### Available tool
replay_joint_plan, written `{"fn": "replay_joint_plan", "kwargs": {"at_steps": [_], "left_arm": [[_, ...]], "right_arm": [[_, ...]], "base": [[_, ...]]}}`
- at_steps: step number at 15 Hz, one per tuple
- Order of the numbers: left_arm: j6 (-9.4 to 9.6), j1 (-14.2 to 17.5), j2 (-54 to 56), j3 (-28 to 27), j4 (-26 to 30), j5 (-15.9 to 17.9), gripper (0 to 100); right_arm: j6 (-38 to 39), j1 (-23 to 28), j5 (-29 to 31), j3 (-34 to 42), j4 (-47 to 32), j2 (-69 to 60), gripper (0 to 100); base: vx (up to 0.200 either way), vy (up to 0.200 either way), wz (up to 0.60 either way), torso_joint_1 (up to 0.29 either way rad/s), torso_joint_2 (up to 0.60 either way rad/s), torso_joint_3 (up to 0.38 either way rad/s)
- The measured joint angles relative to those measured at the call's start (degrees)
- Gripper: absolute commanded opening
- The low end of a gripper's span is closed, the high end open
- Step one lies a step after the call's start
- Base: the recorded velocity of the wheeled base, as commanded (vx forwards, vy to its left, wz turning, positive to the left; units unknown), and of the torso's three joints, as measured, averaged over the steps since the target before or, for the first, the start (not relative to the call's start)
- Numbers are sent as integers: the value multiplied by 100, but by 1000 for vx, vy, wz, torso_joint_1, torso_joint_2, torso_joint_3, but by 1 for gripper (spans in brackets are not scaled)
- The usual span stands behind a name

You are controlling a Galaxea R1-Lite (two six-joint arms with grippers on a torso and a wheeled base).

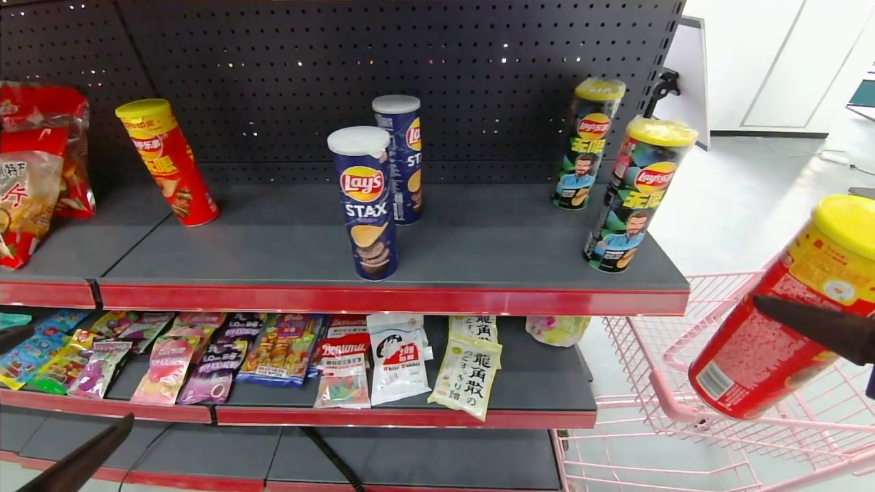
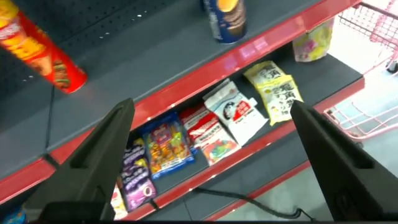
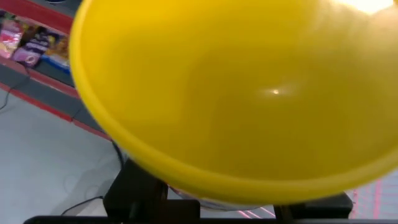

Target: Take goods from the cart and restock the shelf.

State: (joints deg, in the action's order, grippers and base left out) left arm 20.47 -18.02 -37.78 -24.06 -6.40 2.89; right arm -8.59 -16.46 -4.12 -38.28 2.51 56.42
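The right claw (image 1: 779,316) is clenched around a red chip can (image 1: 759,369) with a yellow lid (image 3: 249,93), holding it tilted above the pink cart (image 1: 656,383), just off the right end of the upper shelf (image 1: 478,239). The left claw (image 2: 211,109) hangs released, spread wide, low before the snack packets (image 2: 217,127) on the shelf below. On the upper shelf stand a matching red can (image 1: 167,162) at the left, two blue cans (image 1: 366,201) mid-shelf and two green-and-black cans (image 1: 632,195) at the right.
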Motion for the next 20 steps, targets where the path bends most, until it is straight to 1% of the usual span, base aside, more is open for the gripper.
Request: {"fn": "replay_joint_plan", "kwargs": {"at_steps": [4,6,8,9,11,14,20], "left_arm": [[0,30,-1,0,0,0,100],[0,50,-1,0,0,0,100],[2,60,-9,0,2,-2,100],[0,61,-11,0,0,-2,100],[0,61,-11,0,0,-7,100],[0,63,-15,0,2,-44,100],[0,71,-54,-11,-6,-44,100]], "right_arm": [[-98,-7,-168,-74,60,9,0],[-90,-40,-494,-44,52,0,0],[-104,-51,-1085,0,49,-13,0],[-122,-60,-1206,-9,55,-22,0],[-177,-178,-1252,-24,49,-61,0],[-178,-495,-1254,28,-5,-210,0],[-185,-567,-1274,18,27,-267,0]], "base": [[0,200,0,4,2,1],[0,200,0,0,5,5],[0,200,0,7,2,5],[0,200,0,2,7,-2],[0,200,0,0,-2,5],[0,200,0,2,-1,4],[0,200,0,4,6,4]]}}
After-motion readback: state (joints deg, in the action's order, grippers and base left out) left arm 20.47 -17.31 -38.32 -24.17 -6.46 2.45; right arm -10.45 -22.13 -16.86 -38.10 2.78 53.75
